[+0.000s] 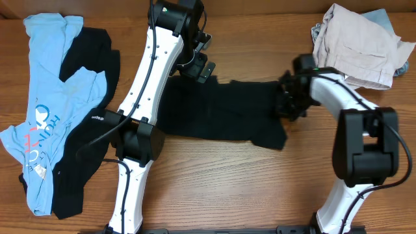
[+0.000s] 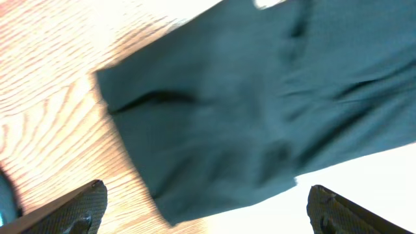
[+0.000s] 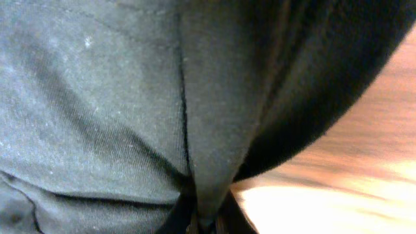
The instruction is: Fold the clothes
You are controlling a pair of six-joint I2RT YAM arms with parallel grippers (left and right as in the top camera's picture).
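The plain black T-shirt [image 1: 221,110] lies spread in the middle of the wooden table; it also shows in the left wrist view [image 2: 260,110] and fills the right wrist view [image 3: 130,97]. My right gripper [image 1: 286,103] is shut on a fold of the shirt's right edge [image 3: 208,201]. My left gripper [image 1: 203,68] hovers above the shirt's upper left edge, with both fingers wide apart [image 2: 205,208] and nothing between them. A light-blue printed tee [image 1: 49,104] lies at the left over a black garment with a white logo [image 1: 91,117].
A heap of beige and grey clothes [image 1: 361,45] sits at the back right corner. The two arm bases stand at the front edge of the table [image 1: 214,188].
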